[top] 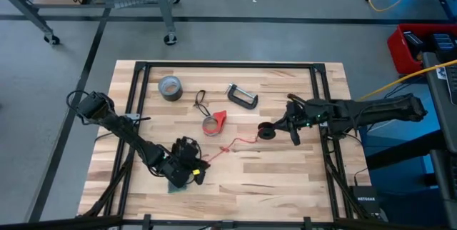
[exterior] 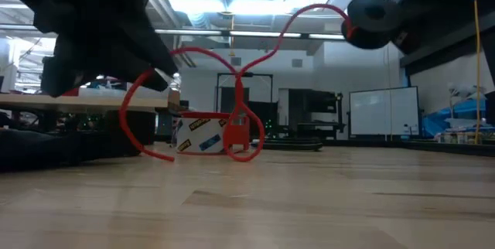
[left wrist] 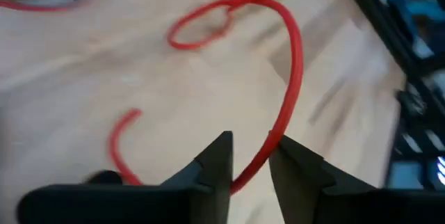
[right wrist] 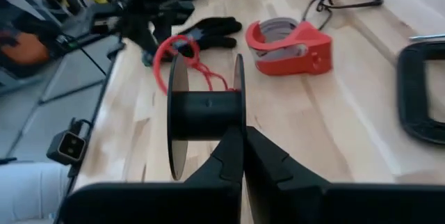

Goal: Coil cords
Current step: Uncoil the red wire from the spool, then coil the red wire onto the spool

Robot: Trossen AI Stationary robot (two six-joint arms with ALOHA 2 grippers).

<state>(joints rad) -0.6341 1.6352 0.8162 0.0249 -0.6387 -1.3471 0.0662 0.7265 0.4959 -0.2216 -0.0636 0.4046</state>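
1. 1 wooden table (top: 285,180) fills the middle of the high view, with 2 dark arms on it
2. 1 left gripper (top: 187,171) sits at lower centre-left of the high view; in its wrist view the fingers (left wrist: 212,165) stand narrowly apart with the red cord (left wrist: 288,92) running through the gap, and whether they pinch it I cannot tell
3. 1 right gripper (top: 282,128) lies right of centre in the high view; its jaws are closed together, right against a black spool (right wrist: 205,113)
4. 1 C-clamp (top: 241,96) lies at upper centre
5. 1 grey tape roll (top: 170,86) lies at upper centre-left
6. 1 red tape dispenser (top: 213,122) sits mid-frame
7. 1 black glove (right wrist: 212,30) lies beside the left gripper, seen in the upper middle of the right wrist view
8. 2 cords: the red one, thin and glossy, runs from the spool toward the left gripper, arching off the table in loose loops in the low view (exterior: 232,67); the black cord (top: 201,101), thin and looped, lies between the tape roll and the clamp
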